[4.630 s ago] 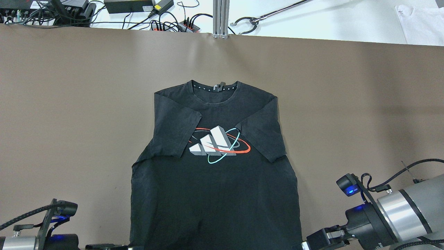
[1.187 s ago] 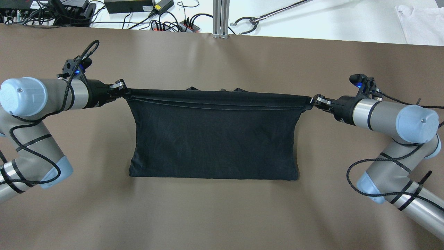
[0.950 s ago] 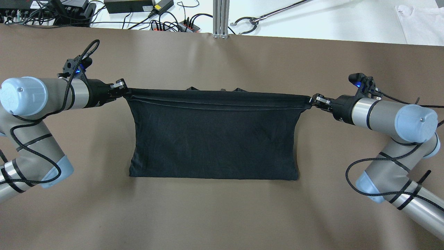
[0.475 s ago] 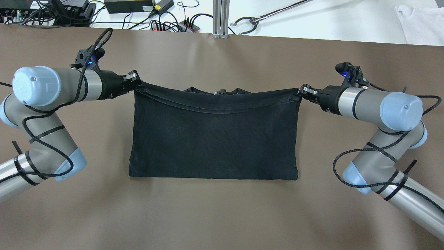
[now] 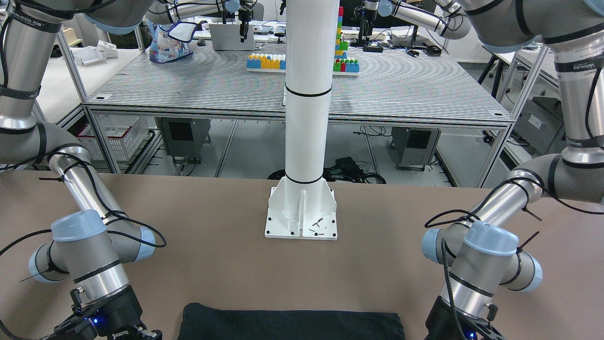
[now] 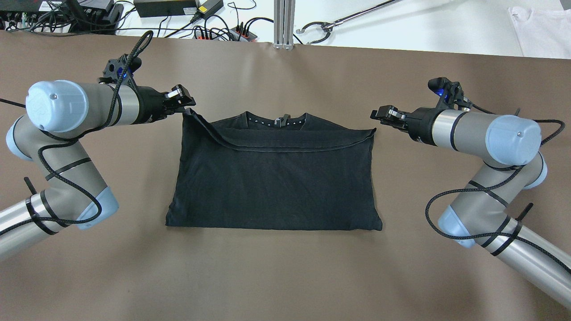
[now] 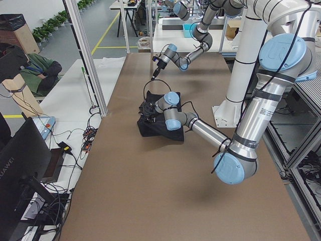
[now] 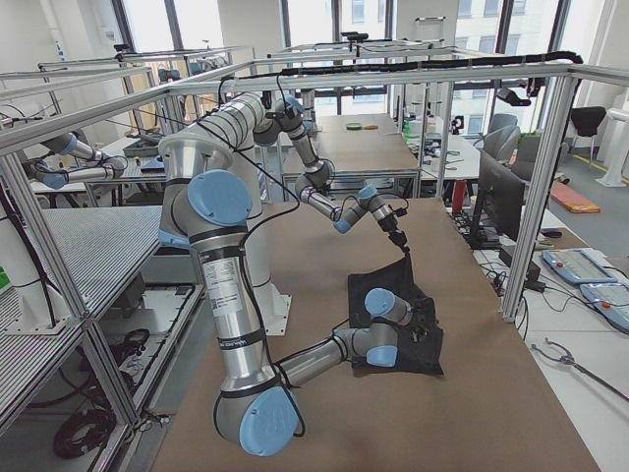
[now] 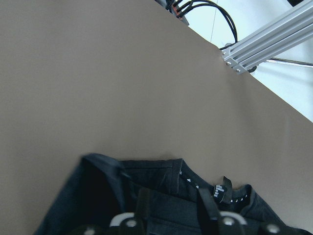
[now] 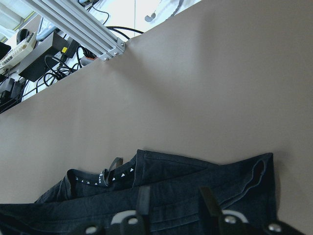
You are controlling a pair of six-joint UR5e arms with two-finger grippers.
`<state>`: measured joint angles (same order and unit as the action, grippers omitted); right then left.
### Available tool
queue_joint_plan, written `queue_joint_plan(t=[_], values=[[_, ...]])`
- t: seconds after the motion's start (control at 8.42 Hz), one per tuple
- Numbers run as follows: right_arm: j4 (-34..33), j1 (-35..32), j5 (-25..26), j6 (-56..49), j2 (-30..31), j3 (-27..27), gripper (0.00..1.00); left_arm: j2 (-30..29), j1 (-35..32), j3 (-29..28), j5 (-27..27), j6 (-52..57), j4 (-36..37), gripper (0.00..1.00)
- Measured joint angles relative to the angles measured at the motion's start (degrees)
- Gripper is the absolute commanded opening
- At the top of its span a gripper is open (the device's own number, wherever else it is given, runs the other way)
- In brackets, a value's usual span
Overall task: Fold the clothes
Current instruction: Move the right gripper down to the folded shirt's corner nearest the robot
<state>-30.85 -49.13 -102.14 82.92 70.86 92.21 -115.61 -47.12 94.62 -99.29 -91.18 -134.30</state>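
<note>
The clothes [image 6: 276,178] are a black T-shirt folded in half on the brown table, plain side up, with the collar [image 6: 282,120] showing past the folded-over hem. My left gripper [image 6: 186,103] hovers at the far left corner, which still peaks up towards it. In the left wrist view its fingers [image 9: 142,205] stand apart over the clothes [image 9: 161,186], so it is open. My right gripper [image 6: 378,114] is open, just off the far right corner, which lies flat. The right wrist view shows the clothes [image 10: 195,181] beyond its spread fingers [image 10: 142,200].
The white pillar [image 5: 306,118] stands on its bolted base [image 5: 302,212] at the robot's edge of the table. An aluminium post [image 6: 283,22], cables and power bricks [image 6: 165,6] lie beyond the far edge. Brown tabletop [image 6: 285,276] surrounds the shirt.
The lower half of the shirt was carried over the print up to the collar. Since half a second ago both grippers have opened, and the stretched hem has dropped onto the shirt, right corner flat.
</note>
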Motion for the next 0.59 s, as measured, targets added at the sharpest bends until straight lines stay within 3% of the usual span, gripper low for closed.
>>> queue_joint_plan(t=[0.24, 0.59], values=[[0.0, 0.0, -0.4, 0.1, 0.1, 0.1, 0.94, 0.0, -0.1, -0.2, 0.1, 0.0, 0.0, 1.0], [-0.6, 0.2, -5.9, 0.8, 2.6, 2.4, 0.93, 0.0, -0.4, 0.1, 0.2, 0.0, 0.0, 1.0]])
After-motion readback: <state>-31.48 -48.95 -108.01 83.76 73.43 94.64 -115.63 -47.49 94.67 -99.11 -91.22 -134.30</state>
